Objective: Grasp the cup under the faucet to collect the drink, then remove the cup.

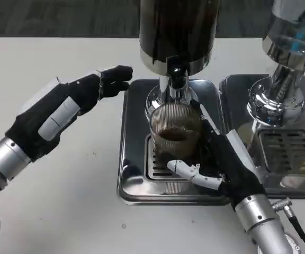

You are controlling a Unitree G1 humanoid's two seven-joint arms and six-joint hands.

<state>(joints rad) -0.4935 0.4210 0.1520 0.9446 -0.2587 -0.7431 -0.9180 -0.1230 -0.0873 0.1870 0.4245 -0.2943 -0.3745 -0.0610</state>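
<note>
A ribbed clear cup (175, 131) with dark drink in its bottom stands on the drip grate under the faucet (176, 79) of the dark dispenser (177, 32). My right hand (216, 159) wraps around the cup from the right, with the thumb across its lower front and the fingers behind it. My left hand (70, 106) hovers over the table to the left of the dispenser, fingers stretched out and apart, holding nothing; its fingertips (118, 74) point toward the tray's back left corner.
The steel drip tray (128, 174) sits under the dispenser. A second chrome dispenser (290, 69) with its own tray and grate (287, 153) stands close on the right. White table (62, 201) stretches to the left and front.
</note>
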